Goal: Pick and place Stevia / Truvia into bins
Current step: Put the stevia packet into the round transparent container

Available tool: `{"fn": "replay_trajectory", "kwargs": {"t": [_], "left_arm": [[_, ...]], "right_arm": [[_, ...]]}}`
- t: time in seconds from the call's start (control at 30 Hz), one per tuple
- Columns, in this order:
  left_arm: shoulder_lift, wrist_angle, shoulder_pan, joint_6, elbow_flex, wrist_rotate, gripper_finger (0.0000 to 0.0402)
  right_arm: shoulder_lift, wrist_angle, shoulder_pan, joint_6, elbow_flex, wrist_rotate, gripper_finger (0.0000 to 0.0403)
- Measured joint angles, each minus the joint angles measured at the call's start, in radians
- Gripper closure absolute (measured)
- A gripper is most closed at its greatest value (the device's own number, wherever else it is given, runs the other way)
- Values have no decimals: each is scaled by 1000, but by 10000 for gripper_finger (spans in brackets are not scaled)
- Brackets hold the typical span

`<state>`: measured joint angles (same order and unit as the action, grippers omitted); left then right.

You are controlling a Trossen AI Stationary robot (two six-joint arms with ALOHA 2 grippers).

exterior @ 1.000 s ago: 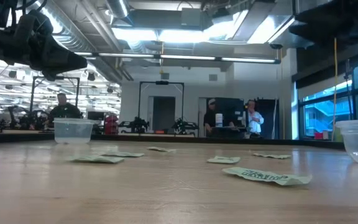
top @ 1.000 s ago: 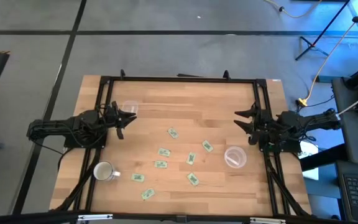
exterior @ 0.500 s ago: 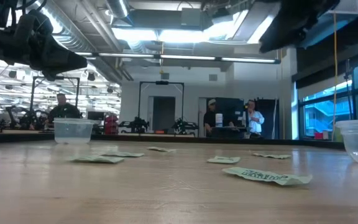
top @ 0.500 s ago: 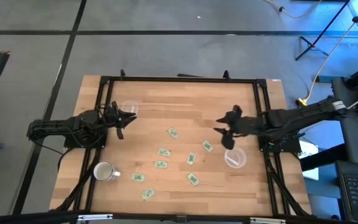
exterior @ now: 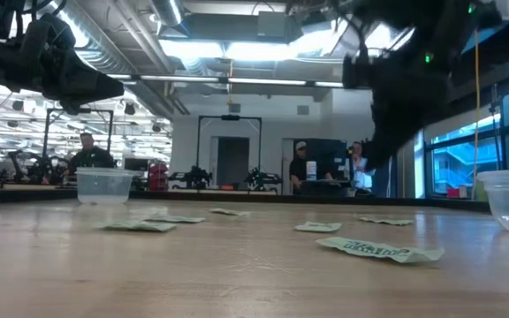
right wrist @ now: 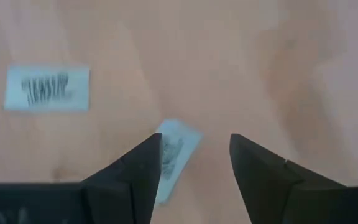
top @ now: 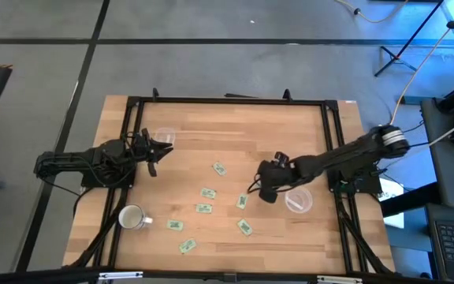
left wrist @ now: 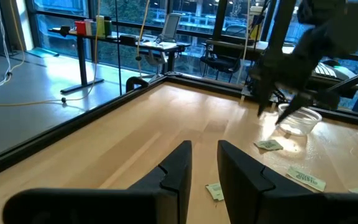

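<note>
Several pale green and white Stevia sachets lie flat on the wooden table, among them one, one and one. My right gripper hangs open, pointing down over one sachet. That sachet lies below the gap between the fingers, and they do not touch it. A second sachet lies off to one side. One clear bin stands by the right arm, the other by my left gripper. The left gripper waits open at the left side, above the table.
A white mug stands near the table's near left corner. A black frame runs along the table's edges. Bare wood lies across the far half of the table. In the low view, people stand in the room beyond it.
My right arm has reached out from the table's right edge toward the middle and come down over a sachet beside the right bin, its gripper tipping to point down. The left arm and the sachets have kept still.
</note>
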<state>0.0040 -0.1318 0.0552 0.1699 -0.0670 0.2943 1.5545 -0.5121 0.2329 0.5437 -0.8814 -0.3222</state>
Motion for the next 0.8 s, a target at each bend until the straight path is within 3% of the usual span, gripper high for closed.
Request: {"fn": "replay_trajectory", "kwargs": {"t": [0.23, 0.8], "left_arm": [[0, -1, 0, 0, 0, 0, 329], [0, -3, 0, 0, 0, 0, 329]], "right_arm": [[112, 98, 0, 36, 0, 113, 211], [122, 85, -5, 242, 0, 114, 211]]}}
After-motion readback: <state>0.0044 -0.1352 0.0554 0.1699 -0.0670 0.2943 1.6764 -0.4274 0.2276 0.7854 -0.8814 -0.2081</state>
